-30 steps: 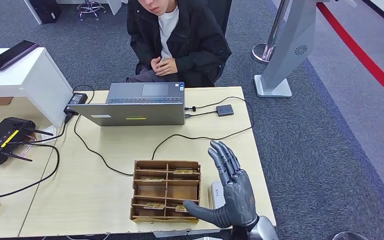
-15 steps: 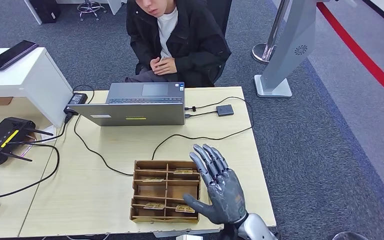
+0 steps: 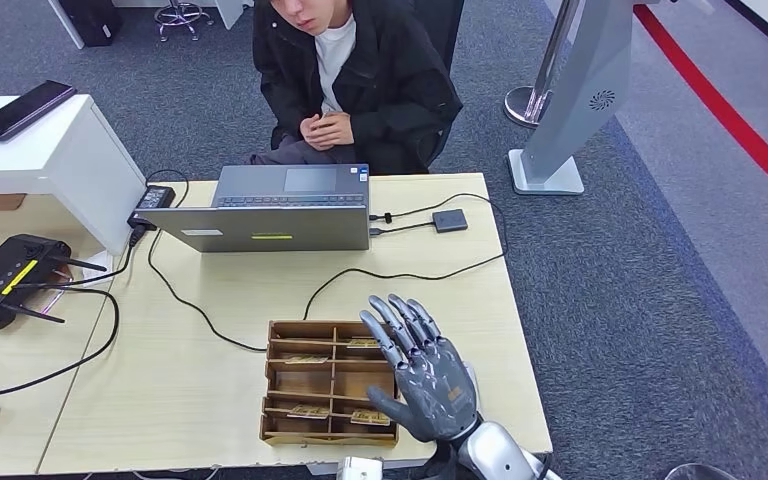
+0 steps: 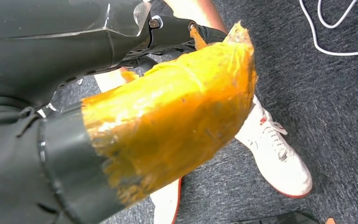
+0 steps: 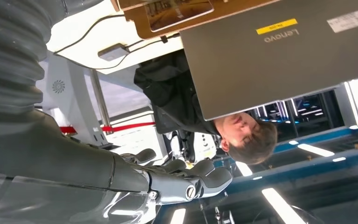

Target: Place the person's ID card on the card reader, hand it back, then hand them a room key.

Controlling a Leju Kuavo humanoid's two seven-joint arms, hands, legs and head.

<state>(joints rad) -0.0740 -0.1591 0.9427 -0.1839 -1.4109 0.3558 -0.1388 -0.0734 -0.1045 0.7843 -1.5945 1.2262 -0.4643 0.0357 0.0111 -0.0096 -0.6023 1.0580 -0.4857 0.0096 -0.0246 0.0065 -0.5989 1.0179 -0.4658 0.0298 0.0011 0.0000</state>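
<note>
Several cards [image 3: 308, 410] lay in the compartments of the wooden organizer tray [image 3: 280, 378] on the desk, and these looked like the room keys. Over the tray's right edge hovered the right hand [image 3: 422, 375], fingers spread wide and holding nothing, thumb reaching toward the near right compartment. No ID card could be made out, so the key step seemed to be the one in hand. Just beside the tray, mostly behind the hand, sat a white device [image 3: 472, 380], possibly the card reader. Beyond it a laptop [image 3: 270, 222] stood between tray and seated person [image 3: 355, 80]. Next call: lower the fingers into a compartment and pinch one thin card. As for the left hand, it stayed open and idle.
</note>
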